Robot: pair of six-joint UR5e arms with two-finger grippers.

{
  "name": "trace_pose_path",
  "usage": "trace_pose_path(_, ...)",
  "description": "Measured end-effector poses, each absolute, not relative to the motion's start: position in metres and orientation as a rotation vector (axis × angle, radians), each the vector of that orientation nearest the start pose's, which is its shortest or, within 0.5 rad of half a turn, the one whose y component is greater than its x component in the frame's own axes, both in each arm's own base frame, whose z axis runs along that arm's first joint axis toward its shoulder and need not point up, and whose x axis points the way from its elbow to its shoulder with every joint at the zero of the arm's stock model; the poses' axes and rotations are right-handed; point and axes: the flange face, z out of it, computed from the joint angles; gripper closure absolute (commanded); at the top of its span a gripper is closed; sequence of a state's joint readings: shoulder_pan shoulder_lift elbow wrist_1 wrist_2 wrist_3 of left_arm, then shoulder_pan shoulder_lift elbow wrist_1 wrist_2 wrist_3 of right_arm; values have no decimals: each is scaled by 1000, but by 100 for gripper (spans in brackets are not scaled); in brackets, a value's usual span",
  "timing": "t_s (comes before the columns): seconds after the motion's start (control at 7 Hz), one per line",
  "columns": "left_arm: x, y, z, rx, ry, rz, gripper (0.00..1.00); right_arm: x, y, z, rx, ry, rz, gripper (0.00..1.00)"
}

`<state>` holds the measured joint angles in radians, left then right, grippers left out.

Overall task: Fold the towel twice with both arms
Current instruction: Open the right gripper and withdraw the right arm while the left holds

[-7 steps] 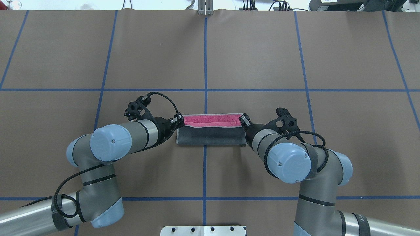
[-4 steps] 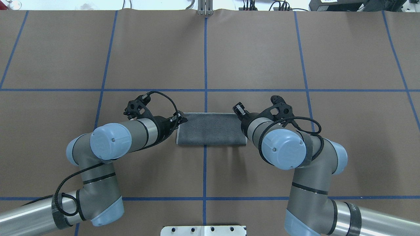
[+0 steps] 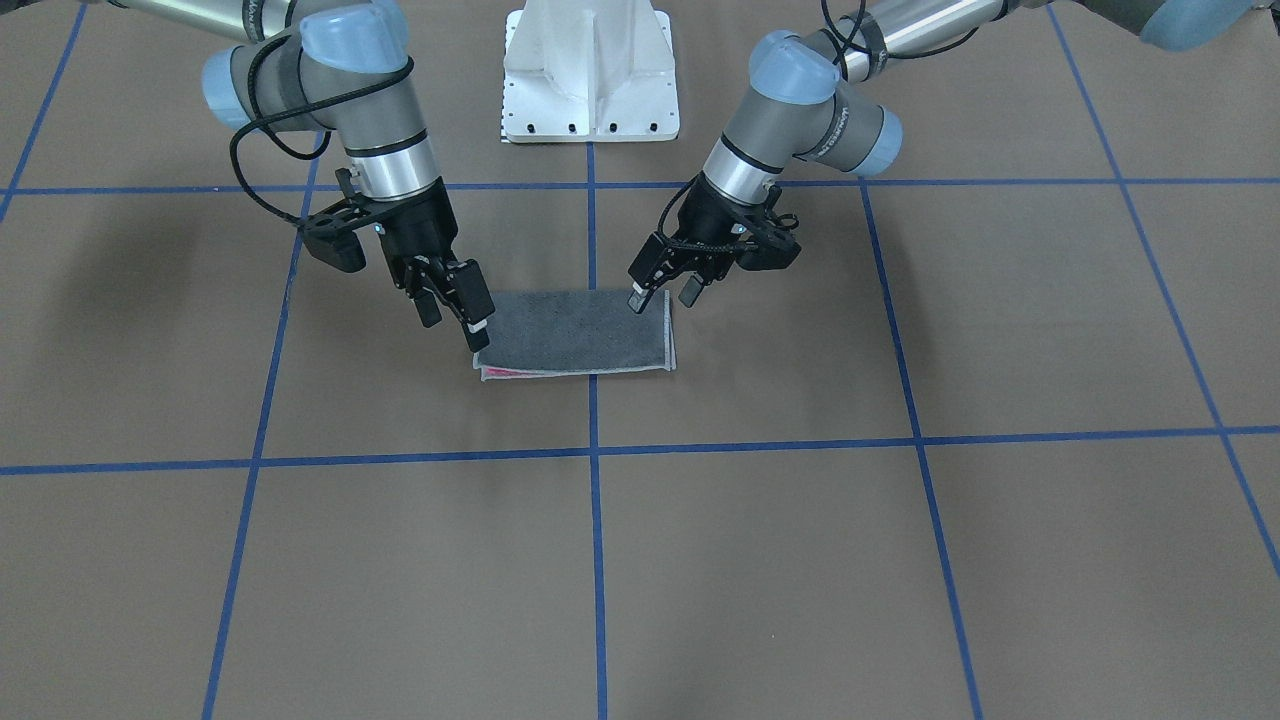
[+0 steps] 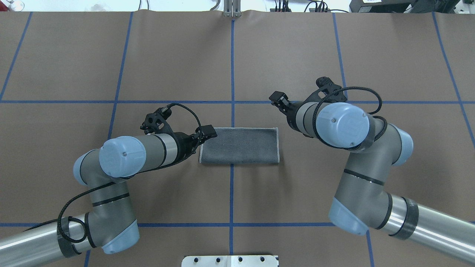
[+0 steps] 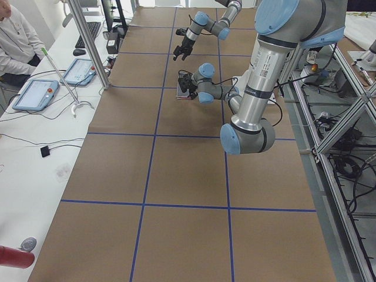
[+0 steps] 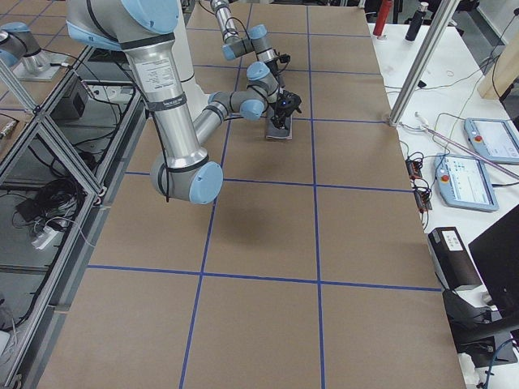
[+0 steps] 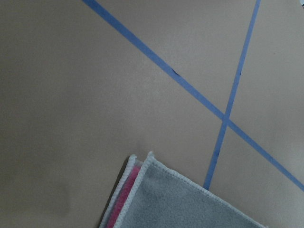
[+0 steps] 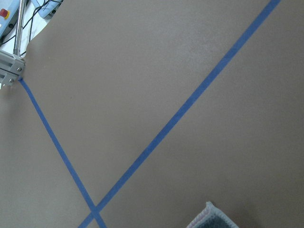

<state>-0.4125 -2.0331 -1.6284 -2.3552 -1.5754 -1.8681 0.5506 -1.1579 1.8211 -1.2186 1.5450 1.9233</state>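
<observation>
The towel [image 4: 239,145] lies flat at the table's middle, folded in half, dark grey face up with a light grey stitched edge. A sliver of pink shows at its far edge [image 3: 500,373] and at its corner in the left wrist view [image 7: 124,199]. My left gripper [image 4: 207,131] is open and empty, just over the towel's far left corner; it also shows in the front view [image 3: 660,292]. My right gripper [image 4: 278,98] is open and empty, lifted off beyond the far right corner; it also shows in the front view [image 3: 452,312]. The right wrist view catches only a towel corner [image 8: 213,219].
Blue tape lines [image 4: 232,74] mark a grid on the brown table cover. The white pedestal base [image 3: 590,70] stands at the robot's side. A metal bracket [image 4: 232,9] sits at the far edge. An operator's bench with tablets [image 5: 35,94] runs along the far side.
The top layer came down over the pink face, so the towel now shows grey. Both grippers let go. The right gripper rose and drew away past the far right corner.
</observation>
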Motion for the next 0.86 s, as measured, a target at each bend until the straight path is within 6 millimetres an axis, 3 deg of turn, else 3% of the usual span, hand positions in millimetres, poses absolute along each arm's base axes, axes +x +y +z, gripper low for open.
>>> trace_pose_path(0.29,547,-376,279,40,1327,-573,0,-395,-487,298,118,-916,618,0)
trace_pose_path(0.43,549,-374,279,31,1326,-566,0,-356,-513,308,121,-848,491,0)
trace_pose_path(0.71,550,-373,280,25,1326,-563,0,-267,-557,335,144,-733,220,0)
trace_pose_path(0.86,550,-372,281,24,1323,-562,0,-212,-574,354,154,-689,103,0)
